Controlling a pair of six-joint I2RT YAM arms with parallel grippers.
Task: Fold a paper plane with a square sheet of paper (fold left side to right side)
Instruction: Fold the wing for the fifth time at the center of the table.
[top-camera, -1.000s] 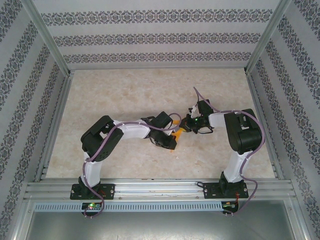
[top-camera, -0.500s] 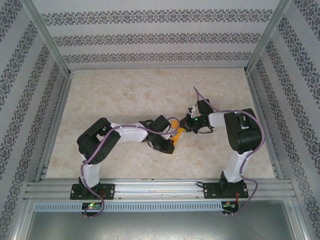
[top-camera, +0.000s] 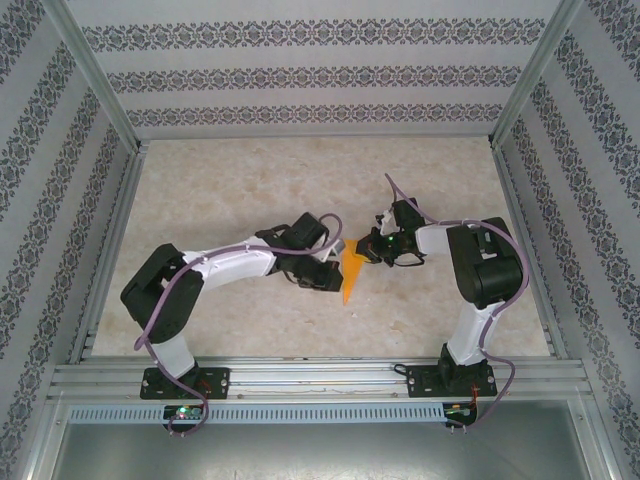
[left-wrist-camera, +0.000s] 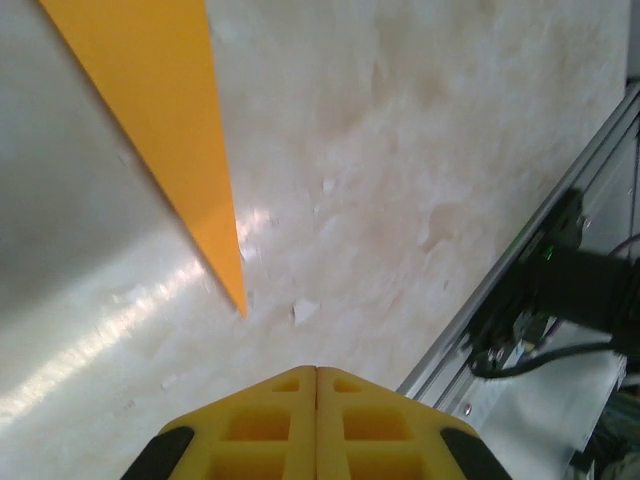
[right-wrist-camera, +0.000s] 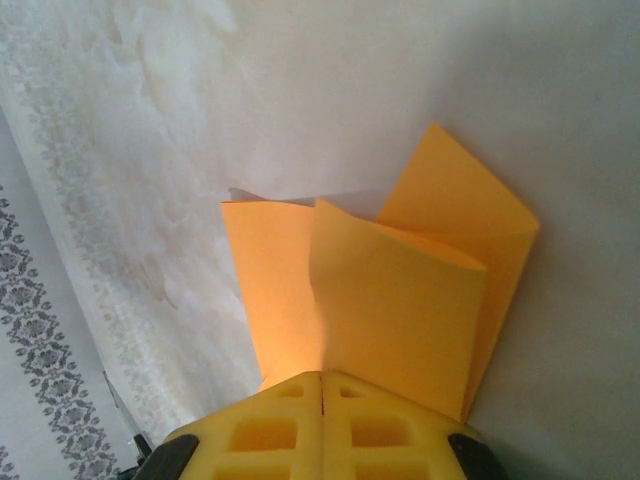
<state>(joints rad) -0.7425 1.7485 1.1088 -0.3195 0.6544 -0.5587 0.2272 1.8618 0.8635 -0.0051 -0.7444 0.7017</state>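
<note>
Late fold, by the look. Paper plane (top-camera: 351, 272) mid-table, narrow, tip toward near edge. Grips its wide layered end in clenched right gripper (right-wrist-camera: 322, 376). Hovers left gripper (left-wrist-camera: 317, 370) near the tip, clenched on nothing. Next probably calls for laying left half over right, then pressing the crease.

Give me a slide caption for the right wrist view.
Right gripper clamps the folded orange paper at its edge.
</note>
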